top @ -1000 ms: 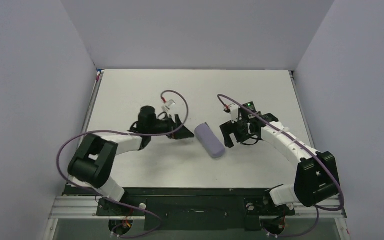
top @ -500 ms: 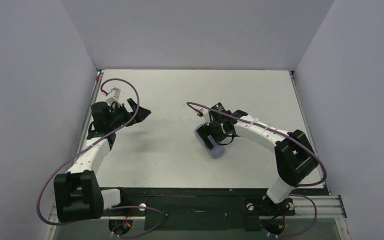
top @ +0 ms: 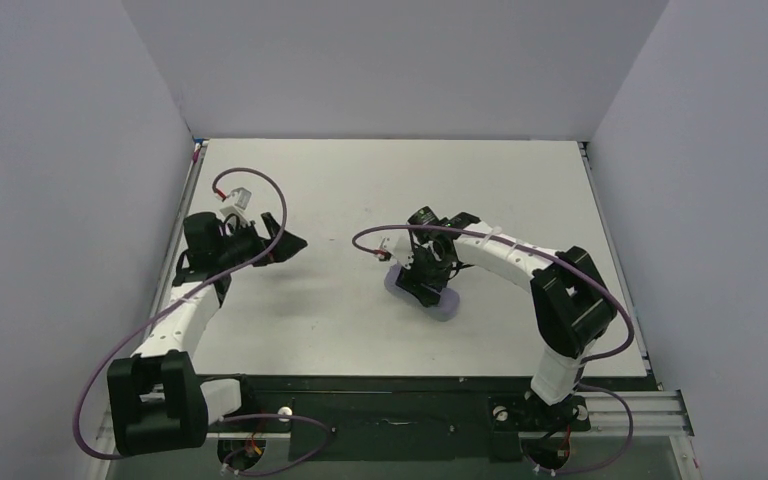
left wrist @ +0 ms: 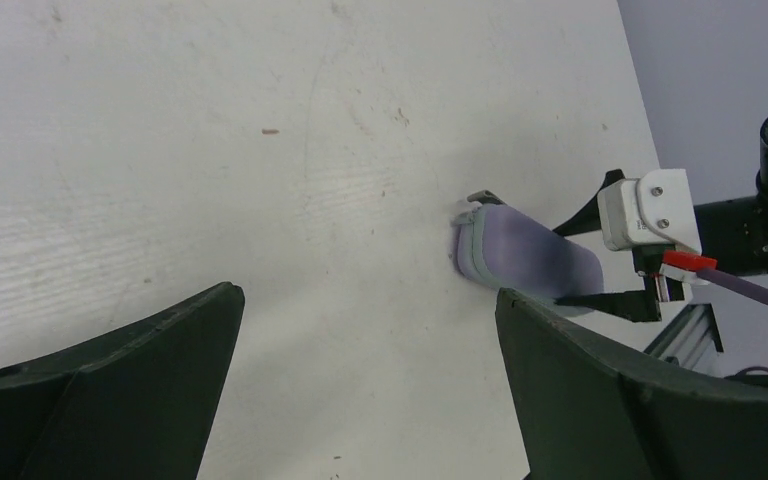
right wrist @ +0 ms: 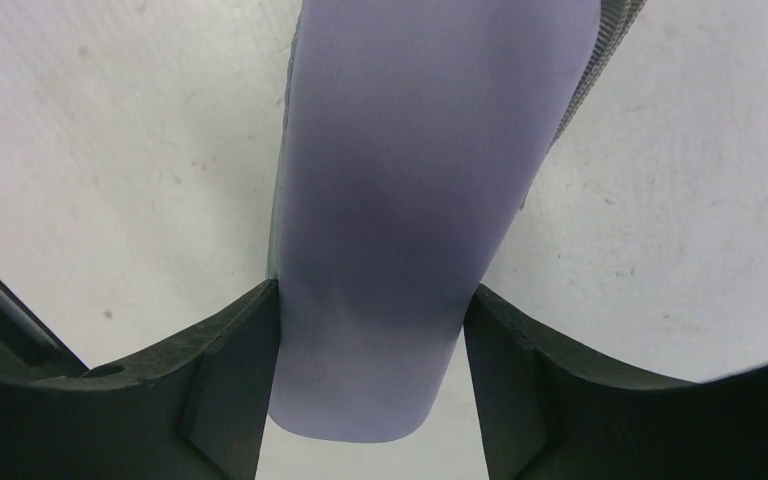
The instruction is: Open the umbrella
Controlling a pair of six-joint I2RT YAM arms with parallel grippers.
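One arm is on it: our right gripper (top: 425, 283) clamps the lilac zippered pouch (right wrist: 410, 200) across its width, long axis far-left to near-right on the table (top: 360, 180). No umbrella shows; we judge it's inside. Left gripper (top: 285, 240) gapes, well apart.

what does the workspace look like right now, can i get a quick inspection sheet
surface: white table, faint scuffs
job's things: umbrella not seen out in the open; only a lilac zipped pouch lying flat mid-table
clutter: nothing seen
claws: right claw closed on the pouch's two long sides; left claw open, empty, off to the left
cables: left purple cable and right purple cable loop above the arms
surroundings: plain grey walls on three sides
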